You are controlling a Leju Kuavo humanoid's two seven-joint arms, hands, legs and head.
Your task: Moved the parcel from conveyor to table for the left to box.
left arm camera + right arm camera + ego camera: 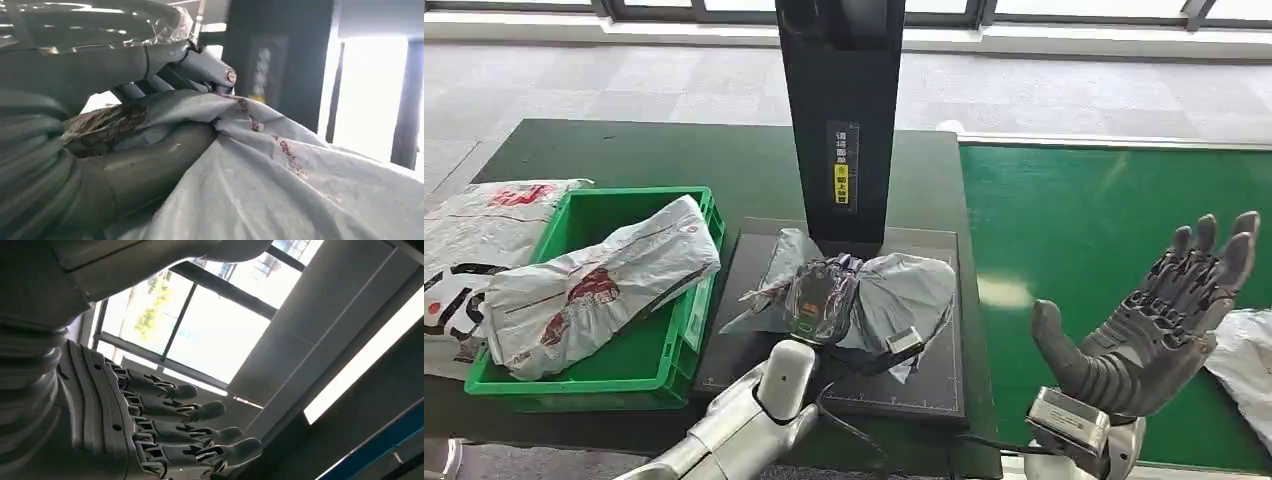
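right hand [1159,325] hangs open and empty over the green belt [1064,230]; left hand [824,295] grips the grey parcel [904,290] on the black platform [939,375].

Bright room, windows ahead of me.
I see pale grey floor [654,90] beyond a dark green table [724,165], with big daylit windows [220,335] overhead.

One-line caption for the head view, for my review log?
Left hand grips grey parcel on black pad; right hand open over green conveyor.
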